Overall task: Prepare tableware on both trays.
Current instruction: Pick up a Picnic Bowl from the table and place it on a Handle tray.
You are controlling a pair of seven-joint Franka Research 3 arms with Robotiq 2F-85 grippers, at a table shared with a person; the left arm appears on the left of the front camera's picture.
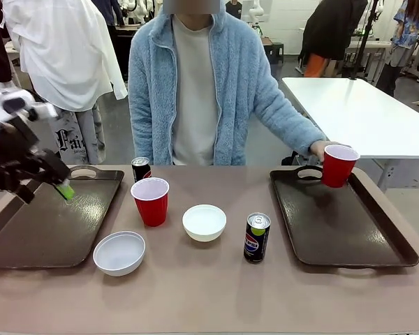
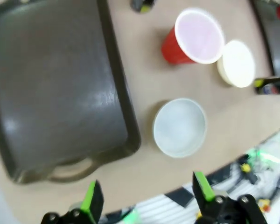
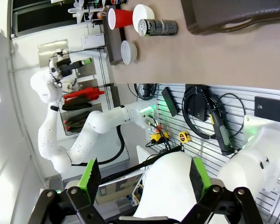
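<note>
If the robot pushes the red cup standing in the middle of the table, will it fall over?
Probably, if pushed near its rim: the red cup stands upright, taller than wide, on a narrower base. It looks empty inside, so likely light. Thin plastic might squash if squeezed hard.

Two trays are out there, the left tray (image 1: 56,223) and the right tray (image 1: 349,230). Right of the left tray, the count runs: two red cups (image 1: 151,201), two white bowls (image 1: 119,252), two Pepsi cans (image 1: 257,238).

Bowls (image 1: 204,222), cans (image 1: 257,237) and one cup (image 1: 150,201) stand between the trays (image 1: 56,230).
</note>
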